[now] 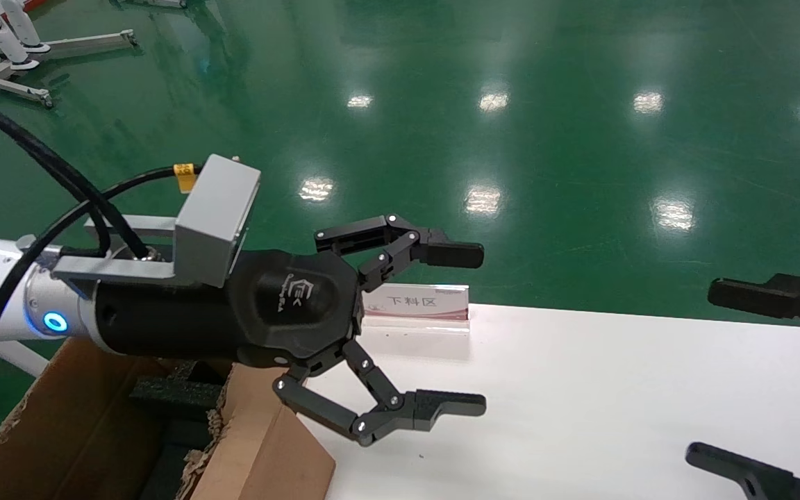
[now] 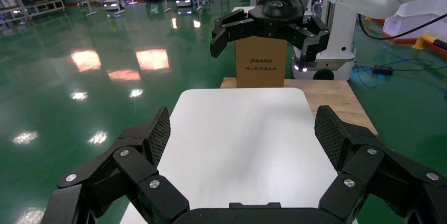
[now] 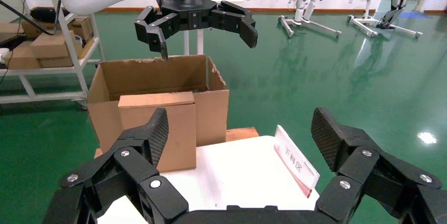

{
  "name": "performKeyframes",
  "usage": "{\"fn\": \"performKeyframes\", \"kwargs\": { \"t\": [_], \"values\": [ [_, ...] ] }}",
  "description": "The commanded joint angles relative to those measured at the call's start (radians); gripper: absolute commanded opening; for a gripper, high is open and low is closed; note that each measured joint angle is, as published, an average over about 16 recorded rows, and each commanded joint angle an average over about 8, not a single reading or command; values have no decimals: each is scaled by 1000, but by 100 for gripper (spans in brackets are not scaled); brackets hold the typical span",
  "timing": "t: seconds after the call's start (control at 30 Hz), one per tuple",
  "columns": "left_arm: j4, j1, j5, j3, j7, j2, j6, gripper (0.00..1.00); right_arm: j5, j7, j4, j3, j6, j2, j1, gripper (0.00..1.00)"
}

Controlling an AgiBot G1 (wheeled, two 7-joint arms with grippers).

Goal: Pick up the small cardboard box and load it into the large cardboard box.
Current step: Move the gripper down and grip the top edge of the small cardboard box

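Corrugated brown cardboard with ragged flap edges forms the large cardboard box (image 1: 60, 430), standing at the desk's (image 1: 580, 403) left end with black foam (image 1: 164, 396) inside. Leaning against its near wall, the small cardboard box (image 3: 158, 129) is plain, smooth and light tan, standing upright. Above them the left hand (image 1: 466, 330) hovers wide open, empty. The right hand (image 1: 733, 375), also open, hangs over the white desk's right side.

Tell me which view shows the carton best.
The right wrist view: the whole carton shows, open-topped, below the left gripper. The head view catches only a corner under that gripper. The left wrist view misses it.
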Motion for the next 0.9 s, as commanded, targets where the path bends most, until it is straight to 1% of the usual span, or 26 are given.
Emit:
{"fn": "performKeyframes", "kwargs": {
  "t": [0.03, 0.9],
  "values": [
    [0, 0, 0, 0, 0, 0, 0, 100, 0, 0, 0, 0, 0, 0, 0, 100],
    [0, 1, 0, 1, -2, -2, -1, 100, 0, 0, 0, 0, 0, 0, 0, 100]
  ]
}}
